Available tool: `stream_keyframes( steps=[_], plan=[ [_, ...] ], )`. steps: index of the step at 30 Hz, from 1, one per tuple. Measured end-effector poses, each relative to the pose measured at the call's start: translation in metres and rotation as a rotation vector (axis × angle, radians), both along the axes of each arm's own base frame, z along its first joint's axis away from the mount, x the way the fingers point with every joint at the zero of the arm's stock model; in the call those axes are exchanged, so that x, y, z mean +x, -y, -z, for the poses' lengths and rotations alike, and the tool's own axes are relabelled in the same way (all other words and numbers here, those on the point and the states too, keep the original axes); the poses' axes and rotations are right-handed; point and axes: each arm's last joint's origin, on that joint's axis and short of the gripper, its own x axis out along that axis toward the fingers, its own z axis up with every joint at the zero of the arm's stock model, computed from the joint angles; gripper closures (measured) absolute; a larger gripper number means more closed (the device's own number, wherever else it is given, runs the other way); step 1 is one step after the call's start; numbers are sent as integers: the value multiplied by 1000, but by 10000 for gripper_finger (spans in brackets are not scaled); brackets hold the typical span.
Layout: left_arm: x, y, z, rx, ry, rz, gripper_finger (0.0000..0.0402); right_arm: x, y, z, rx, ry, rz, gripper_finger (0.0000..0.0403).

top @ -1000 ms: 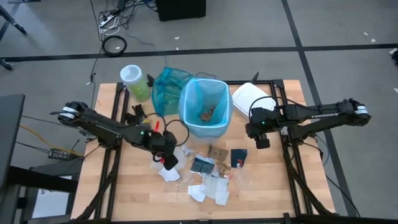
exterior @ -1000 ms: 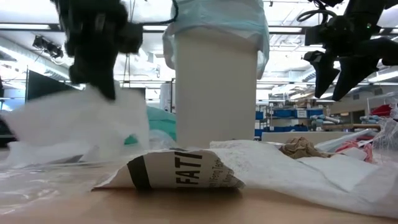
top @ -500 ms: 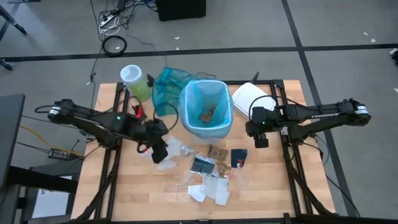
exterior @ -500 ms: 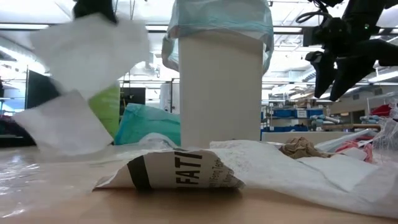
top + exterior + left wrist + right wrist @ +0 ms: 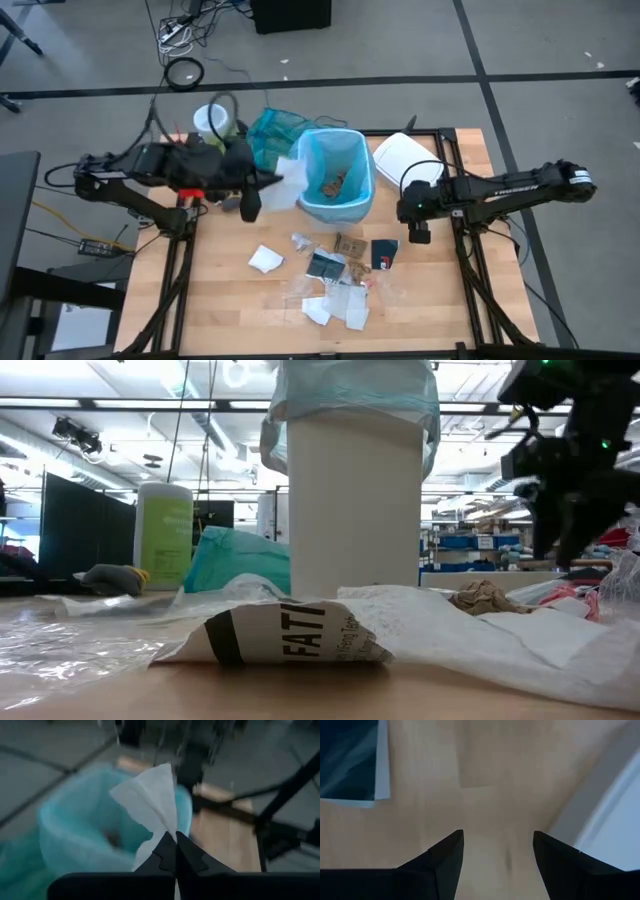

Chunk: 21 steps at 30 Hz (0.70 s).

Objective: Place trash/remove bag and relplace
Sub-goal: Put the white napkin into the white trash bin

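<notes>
A wooden surface (image 5: 230, 310) on a grey floor carries a white bin (image 5: 352, 500) lined with the sky-blue bag (image 5: 331, 172). Trash (image 5: 335, 272) lies scattered in front of the bin. The left tool (image 5: 175, 851), pressed together, pinches a white paper (image 5: 150, 800) just beside the bin's rim. The right tool (image 5: 497, 852) hangs spread beside the bin.

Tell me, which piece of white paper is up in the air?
The white sheet pinched in the left gripper, right beside the blue-lined bin. The other white scraps lie flat on the table.
</notes>
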Motion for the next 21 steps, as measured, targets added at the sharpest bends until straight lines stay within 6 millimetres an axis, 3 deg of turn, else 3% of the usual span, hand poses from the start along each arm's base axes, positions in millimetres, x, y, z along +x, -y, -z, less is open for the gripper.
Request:
stream_keyframes(
  steps=[3,6,11,15,21],
  plan=[
    [4,-8,-14,36,111,-44,399,0,-1,10,32,23,-18,176],
    [15,-14,-15,66,140,-73,399,0,-2,14,58,29,-38,176],
    [45,-25,3,130,47,-80,399,1,-3,13,67,37,-62,176],
    [77,-31,23,123,-20,25,396,4,-4,12,102,65,-97,176],
    [110,-36,44,152,-52,106,350,5,-6,11,149,83,-146,176]
  ],
)
